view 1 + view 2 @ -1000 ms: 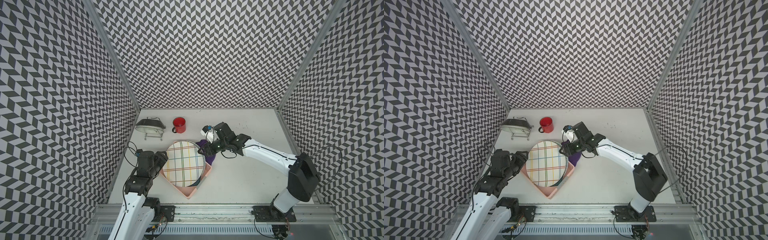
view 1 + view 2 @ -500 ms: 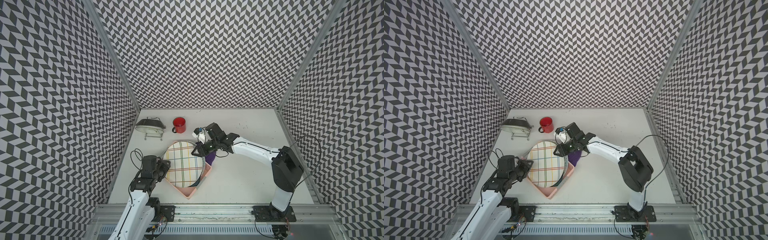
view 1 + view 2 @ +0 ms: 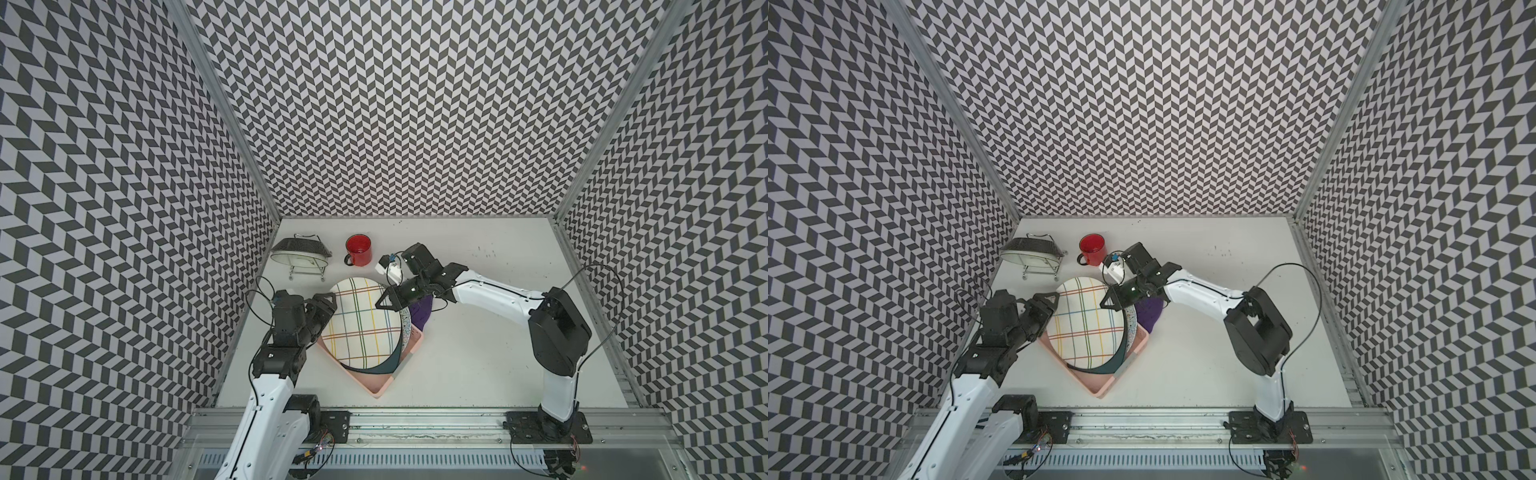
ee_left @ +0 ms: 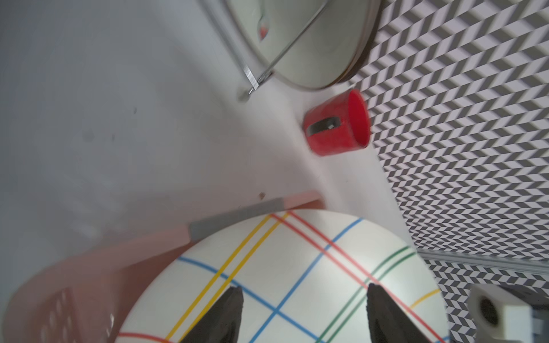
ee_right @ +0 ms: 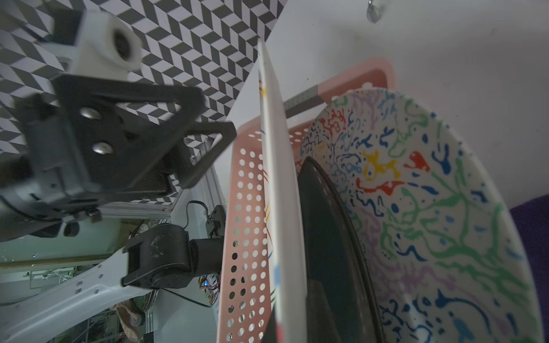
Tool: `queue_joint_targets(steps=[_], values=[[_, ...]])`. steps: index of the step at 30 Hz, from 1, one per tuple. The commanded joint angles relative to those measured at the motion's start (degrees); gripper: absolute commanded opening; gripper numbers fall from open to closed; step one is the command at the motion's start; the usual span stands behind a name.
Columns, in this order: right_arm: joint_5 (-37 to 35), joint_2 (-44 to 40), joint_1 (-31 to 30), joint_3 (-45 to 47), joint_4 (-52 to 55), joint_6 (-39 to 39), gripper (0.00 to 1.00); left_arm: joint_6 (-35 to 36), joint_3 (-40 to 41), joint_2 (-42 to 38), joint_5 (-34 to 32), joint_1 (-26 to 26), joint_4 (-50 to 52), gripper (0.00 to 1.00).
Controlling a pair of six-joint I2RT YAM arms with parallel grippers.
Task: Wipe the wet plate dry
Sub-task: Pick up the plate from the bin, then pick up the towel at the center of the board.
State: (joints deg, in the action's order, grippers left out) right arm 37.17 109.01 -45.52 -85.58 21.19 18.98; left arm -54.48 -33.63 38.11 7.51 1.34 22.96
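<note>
The checked plate (image 3: 364, 324) lies tilted, face up, in the pink rack (image 3: 379, 384), on top of a dark plate (image 3: 384, 365) and a speckled plate (image 5: 416, 208). The left gripper (image 3: 330, 305) sits just beside the checked plate's near rim, its jaws well apart; in the left wrist view both fingers (image 4: 228, 314) frame the plate's face with nothing between them. The right gripper (image 3: 384, 302) is at the plate's upper far rim, closed; in both top views its tip overlaps the rim, and it pinches the plate. A purple cloth (image 3: 420, 316) lies on the table (image 3: 478, 353) under the right arm, just beside the rack. A red mug (image 3: 358, 249) and a wire stand (image 3: 301, 253) are farther back
</note>
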Motion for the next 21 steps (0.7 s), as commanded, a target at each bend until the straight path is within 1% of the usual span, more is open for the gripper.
queue_joint_targets(steps=[1, 3, 5, 7, 9, 12, 13, 15, 17, 18, 19, 21], values=[[2.5, -8.7, 3.2, -1.7, -7.6, 3.5, 0.00, 10.8, -7.9, 0.3, -2.2, -0.4, -0.8, 0.68], [2.8, -12.3, 6.1, 0.1, -11.4, 6.9, 0.00, 14.3, -12.1, 3.8, 1.5, -0.1, -0.8, 0.68], [2.5, -16.2, 10.4, 3.0, -15.2, 11.1, 0.00, 16.3, -15.5, 7.4, 4.6, 1.0, -0.8, 0.68], [-2.2, -19.7, 15.9, 5.7, -16.4, 15.1, 0.00, 18.2, -18.5, 10.9, 4.6, 4.5, -1.4, 0.68], [-12.0, -25.4, 21.8, 9.1, -13.8, 17.9, 0.00, 21.3, -21.5, 14.1, 0.8, 11.1, -1.8, 0.67], [-25.4, -35.2, 30.3, 18.3, -13.4, 22.4, 0.00, 26.0, -26.9, 24.0, -6.4, 23.1, -0.3, 0.65], [-28.0, -38.7, 33.3, 21.7, -13.6, 23.5, 0.00, 27.3, -29.4, 28.0, -9.0, 26.7, 1.0, 0.64], [-32.3, -44.4, 37.1, 26.3, -11.1, 24.0, 0.00, 29.8, -35.9, 36.2, -14.9, 33.4, 5.0, 0.63], [-38.8, -47.2, 37.8, 26.4, -3.9, 23.4, 0.00, 31.8, -42.2, 46.5, -20.2, 37.5, 9.8, 0.60], [-40.9, -49.0, 38.1, 27.0, -1.9, 24.0, 0.00, 32.3, -45.2, 50.9, -22.2, 38.2, 12.3, 0.58], [-41.8, -51.0, 38.5, 28.2, -0.6, 24.8, 0.00, 32.2, -47.8, 55.2, -23.0, 38.6, 14.4, 0.56], [-41.7, -55.2, 39.2, 31.6, -0.4, 26.6, 0.00, 33.0, -52.3, 62.4, -22.6, 38.7, 18.2, 0.55]])
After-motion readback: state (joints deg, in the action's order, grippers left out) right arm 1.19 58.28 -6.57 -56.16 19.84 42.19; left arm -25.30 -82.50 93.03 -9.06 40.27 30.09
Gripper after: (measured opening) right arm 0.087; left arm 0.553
